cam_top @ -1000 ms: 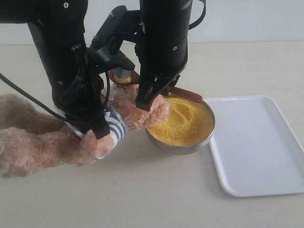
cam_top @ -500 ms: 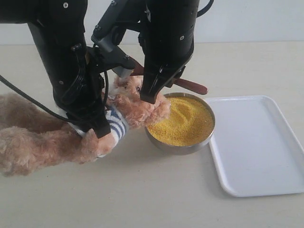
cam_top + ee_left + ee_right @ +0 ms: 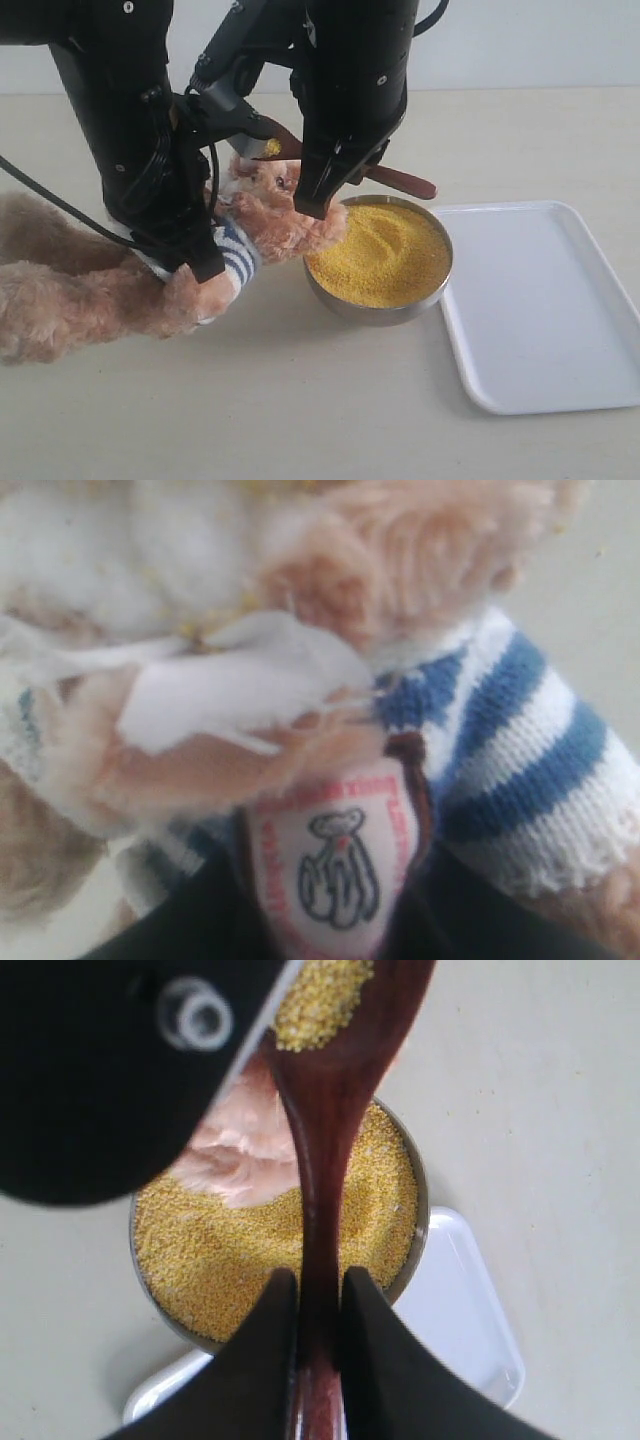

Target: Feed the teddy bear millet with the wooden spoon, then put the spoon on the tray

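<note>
The teddy bear [image 3: 270, 215] lies on its back left of the bowl, with its head raised toward the spoon. My left gripper [image 3: 203, 265] is shut on the teddy bear's striped shirt [image 3: 520, 750], next to the chest badge [image 3: 340, 865]. My right gripper [image 3: 318, 1300] is shut on the handle of the wooden spoon [image 3: 322, 1160]. The spoon's bowl [image 3: 268, 148] carries a small heap of millet [image 3: 318, 990] just above the bear's face. More millet [image 3: 385, 258] fills the metal bowl [image 3: 375, 310]. The white tray [image 3: 545, 310] lies right of it.
The metal bowl's rim touches the tray's left edge. The bear's legs [image 3: 60, 290] stretch to the left across the beige table [image 3: 300, 400]. Both black arms crowd over the bear and the bowl's far left side.
The right gripper has kept the loaded spoon at the bear's face. The left gripper has drawn the bear very slightly left.
</note>
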You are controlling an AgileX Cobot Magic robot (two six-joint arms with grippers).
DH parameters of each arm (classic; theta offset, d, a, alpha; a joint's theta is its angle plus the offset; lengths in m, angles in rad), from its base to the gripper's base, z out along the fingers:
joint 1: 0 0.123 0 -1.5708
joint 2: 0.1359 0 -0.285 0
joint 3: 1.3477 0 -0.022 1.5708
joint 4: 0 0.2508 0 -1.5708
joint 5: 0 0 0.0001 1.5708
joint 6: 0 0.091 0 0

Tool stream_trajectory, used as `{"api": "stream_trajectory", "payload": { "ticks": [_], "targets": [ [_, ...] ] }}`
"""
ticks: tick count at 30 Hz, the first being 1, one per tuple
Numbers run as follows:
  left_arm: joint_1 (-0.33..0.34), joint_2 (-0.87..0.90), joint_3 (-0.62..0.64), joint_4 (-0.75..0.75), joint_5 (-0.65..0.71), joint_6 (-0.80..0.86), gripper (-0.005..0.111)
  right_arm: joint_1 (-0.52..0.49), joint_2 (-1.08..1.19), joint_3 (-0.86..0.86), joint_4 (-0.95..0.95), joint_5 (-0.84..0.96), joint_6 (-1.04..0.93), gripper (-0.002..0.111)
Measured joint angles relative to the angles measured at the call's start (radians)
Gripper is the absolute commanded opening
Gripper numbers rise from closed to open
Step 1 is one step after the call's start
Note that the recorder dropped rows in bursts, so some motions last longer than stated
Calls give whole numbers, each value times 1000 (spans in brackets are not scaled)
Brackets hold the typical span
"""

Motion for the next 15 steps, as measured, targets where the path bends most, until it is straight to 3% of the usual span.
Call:
{"api": "stream_trajectory", "payload": {
  "ticks": [15],
  "targets": [
    [0, 0, 0, -11, 0, 0, 4, 0, 0, 0, -6, 0, -10, 0]
  ]
}}
